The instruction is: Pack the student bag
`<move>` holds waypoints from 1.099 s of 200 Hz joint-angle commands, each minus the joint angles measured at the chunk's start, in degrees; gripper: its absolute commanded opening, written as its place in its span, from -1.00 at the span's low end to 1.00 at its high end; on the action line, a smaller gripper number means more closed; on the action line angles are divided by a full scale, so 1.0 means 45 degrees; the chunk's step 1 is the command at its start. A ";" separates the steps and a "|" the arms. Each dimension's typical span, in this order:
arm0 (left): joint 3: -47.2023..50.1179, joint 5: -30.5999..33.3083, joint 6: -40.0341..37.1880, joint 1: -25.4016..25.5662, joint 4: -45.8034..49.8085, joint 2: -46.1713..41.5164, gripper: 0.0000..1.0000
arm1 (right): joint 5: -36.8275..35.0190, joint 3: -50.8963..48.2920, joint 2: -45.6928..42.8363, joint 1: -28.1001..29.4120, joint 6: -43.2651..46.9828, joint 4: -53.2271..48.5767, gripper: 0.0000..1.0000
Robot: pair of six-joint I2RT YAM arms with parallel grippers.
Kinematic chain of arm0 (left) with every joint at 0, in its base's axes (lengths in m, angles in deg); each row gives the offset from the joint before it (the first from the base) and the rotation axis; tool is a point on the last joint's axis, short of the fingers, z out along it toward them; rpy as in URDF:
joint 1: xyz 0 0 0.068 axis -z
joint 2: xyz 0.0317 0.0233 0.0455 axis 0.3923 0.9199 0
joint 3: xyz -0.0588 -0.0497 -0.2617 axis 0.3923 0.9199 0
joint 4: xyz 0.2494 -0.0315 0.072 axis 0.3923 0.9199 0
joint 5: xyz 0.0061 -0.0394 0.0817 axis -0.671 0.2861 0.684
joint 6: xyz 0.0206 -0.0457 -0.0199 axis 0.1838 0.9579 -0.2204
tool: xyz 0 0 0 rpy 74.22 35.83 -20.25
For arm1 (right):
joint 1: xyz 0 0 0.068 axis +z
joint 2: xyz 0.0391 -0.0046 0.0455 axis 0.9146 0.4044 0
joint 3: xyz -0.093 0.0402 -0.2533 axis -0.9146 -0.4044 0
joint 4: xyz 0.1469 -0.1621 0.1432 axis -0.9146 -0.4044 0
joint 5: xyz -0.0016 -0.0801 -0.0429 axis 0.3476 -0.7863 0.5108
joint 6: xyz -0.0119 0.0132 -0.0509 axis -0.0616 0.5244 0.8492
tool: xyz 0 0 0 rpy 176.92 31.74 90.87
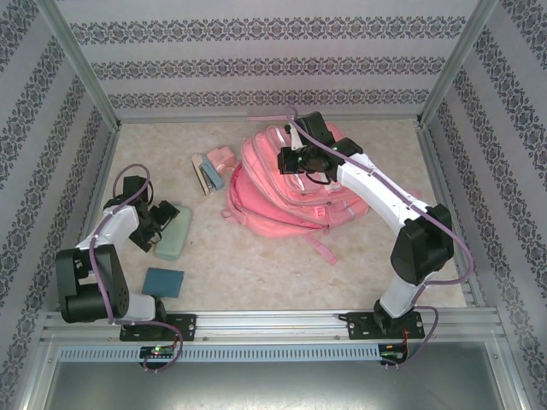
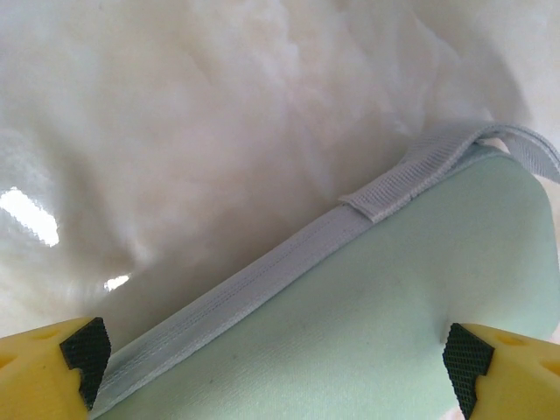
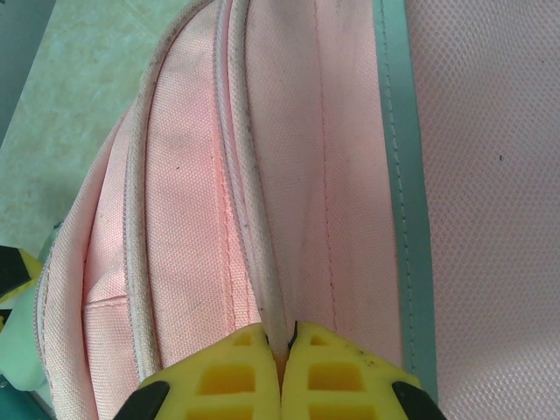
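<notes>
The student bag (image 1: 282, 192), a large pink backpack, lies on the table at centre right. My right gripper (image 1: 295, 160) rests on its upper part. In the right wrist view that gripper (image 3: 287, 337) is shut on a raised pale seam of the bag (image 3: 201, 201), next to a grey-green stripe (image 3: 398, 175). At the left, a mint-green pouch (image 1: 175, 232) with a grey zip band lies flat. My left gripper (image 1: 155, 225) stands over it, open. In the left wrist view the pouch (image 2: 376, 306) lies between the wide-apart fingertips of that gripper (image 2: 273, 354), and I cannot tell if they touch it.
A teal notebook (image 1: 162, 280) lies near the front left, close to the left arm's base. A small pink box (image 1: 222, 157) and a stapler-like item (image 1: 205, 175) sit left of the bag. Patterned walls and metal posts ring the table.
</notes>
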 commanded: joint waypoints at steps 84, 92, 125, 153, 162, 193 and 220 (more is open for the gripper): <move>-0.1201 0.2456 -0.2550 0.2338 0.1823 0.0652 0.99 | 0.0501 -0.0111 -0.0625 0.0194 -0.0235 0.0691 -1.00; -0.1245 0.2367 -0.2704 0.2428 0.1674 0.0836 0.99 | 0.0489 -0.0135 -0.0648 0.0185 -0.0217 0.0701 -1.00; -0.1344 0.1747 -0.2899 0.2627 0.1381 0.1503 0.99 | 0.0469 -0.0243 -0.0735 0.0204 -0.0219 0.0676 -1.00; -0.1282 0.1072 -0.2621 0.3168 0.1235 0.1484 0.99 | 0.0418 -0.0327 -0.0785 0.0189 -0.0235 0.0687 -1.00; -0.1273 0.0984 -0.2491 0.3399 0.1229 0.1378 0.99 | 0.0403 -0.0346 -0.0774 0.0188 -0.0235 0.0706 -1.00; -0.1334 0.1751 -0.2275 0.4077 0.1828 0.1041 0.99 | 0.0430 -0.0402 -0.0783 0.0185 -0.0293 0.0765 -1.00; -0.1374 0.2075 -0.2574 0.4358 0.2290 0.0922 0.99 | 0.0457 -0.0407 -0.0762 0.0189 -0.0273 0.0766 -1.00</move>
